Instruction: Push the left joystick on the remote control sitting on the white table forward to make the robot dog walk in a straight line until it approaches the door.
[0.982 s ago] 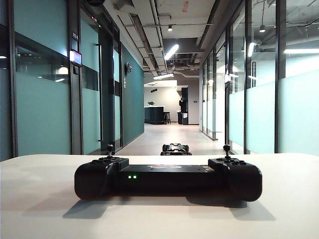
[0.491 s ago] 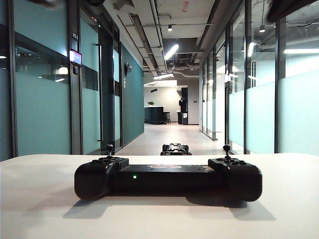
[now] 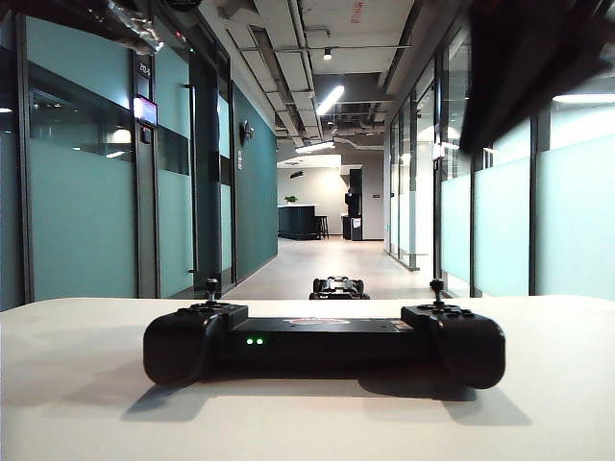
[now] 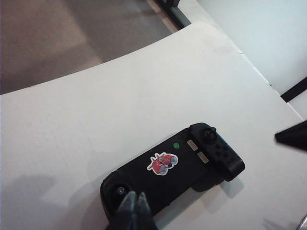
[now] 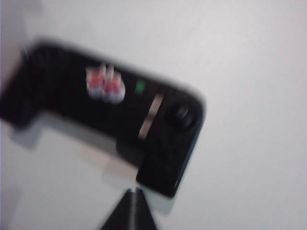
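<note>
Both clenched hands, left hand (image 4: 133, 207) and right hand (image 5: 133, 201), hover over the remote control (image 4: 172, 170); only the exterior view shows the robot dog (image 3: 338, 286).

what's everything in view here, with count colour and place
remote: 1, black with green lights, mid table
left joystick: 1, black, on remote's left end
right joystick: 1, black, on remote's right end
sticker: 1, red and white, on remote's middle
table: 1, white, foreground
robot dog: 1, dark, on corridor floor beyond table
left gripper: 1, dark, shut, above remote's left end
right gripper: 1, dark, shut, above table by remote's right end
</note>
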Controlling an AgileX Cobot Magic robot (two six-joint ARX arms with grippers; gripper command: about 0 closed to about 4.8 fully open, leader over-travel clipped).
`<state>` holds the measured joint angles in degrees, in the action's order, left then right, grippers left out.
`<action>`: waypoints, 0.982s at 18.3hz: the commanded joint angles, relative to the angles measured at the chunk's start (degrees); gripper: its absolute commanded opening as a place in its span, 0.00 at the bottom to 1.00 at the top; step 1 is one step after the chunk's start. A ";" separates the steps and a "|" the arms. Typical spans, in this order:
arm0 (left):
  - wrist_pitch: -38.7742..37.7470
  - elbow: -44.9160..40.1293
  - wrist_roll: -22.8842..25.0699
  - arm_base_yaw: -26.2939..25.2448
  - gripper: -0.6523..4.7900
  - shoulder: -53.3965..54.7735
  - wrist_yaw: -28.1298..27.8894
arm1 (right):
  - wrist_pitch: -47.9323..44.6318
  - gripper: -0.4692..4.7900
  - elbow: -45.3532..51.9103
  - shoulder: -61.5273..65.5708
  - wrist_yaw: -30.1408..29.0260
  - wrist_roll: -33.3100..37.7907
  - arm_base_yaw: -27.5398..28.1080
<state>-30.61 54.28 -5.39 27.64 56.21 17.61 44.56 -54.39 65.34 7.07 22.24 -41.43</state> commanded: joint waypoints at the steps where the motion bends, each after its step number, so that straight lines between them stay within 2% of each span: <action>1: 0.92 0.28 0.48 0.13 0.11 -0.11 -0.76 | 1.03 0.78 -0.26 3.85 -2.40 0.72 -0.17; 8: 1.09 0.28 0.46 0.15 0.11 0.13 0.52 | 1.90 0.79 -0.24 13.44 -2.69 0.70 0.92; 18: 1.03 0.28 0.46 0.15 0.11 0.13 2.16 | -3.04 0.79 -0.09 21.24 -2.69 0.72 0.96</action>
<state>-30.24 54.28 -5.34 27.75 56.42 19.16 42.96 -54.39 86.46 4.36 22.92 -40.38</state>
